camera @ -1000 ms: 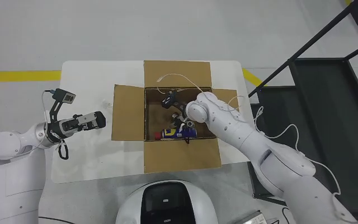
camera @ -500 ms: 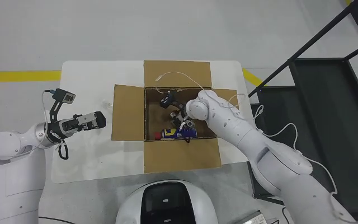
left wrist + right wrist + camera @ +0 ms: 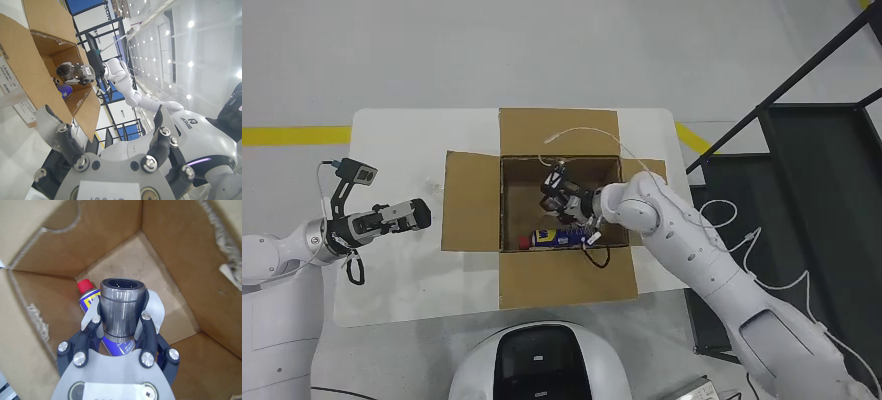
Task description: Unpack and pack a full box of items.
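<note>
The open cardboard box (image 3: 471, 200) stands mid-table with its flaps spread. My right gripper (image 3: 560, 192) is inside it, shut on a steel cylinder (image 3: 121, 298) with a hollow bore, held above the box floor. The left wrist view catches that cylinder (image 3: 63, 70) over the box's rim. Below it a blue spray can (image 3: 560, 238) with a red cap (image 3: 85, 286) lies on the box floor (image 3: 132, 262). My left gripper (image 3: 420, 214) hovers over the table left of the box, open, with nothing between its fingers (image 3: 50, 115).
The white table (image 3: 392, 150) has bare room left of the box. A black metal frame (image 3: 772, 110) stands beyond the table's right edge. A thin white cable (image 3: 582, 135) loops over the far flap.
My right arm has swung its elbow out to the right, uncovering the box's middle, and its gripper has closed on the cylinder. The left arm has not moved.
</note>
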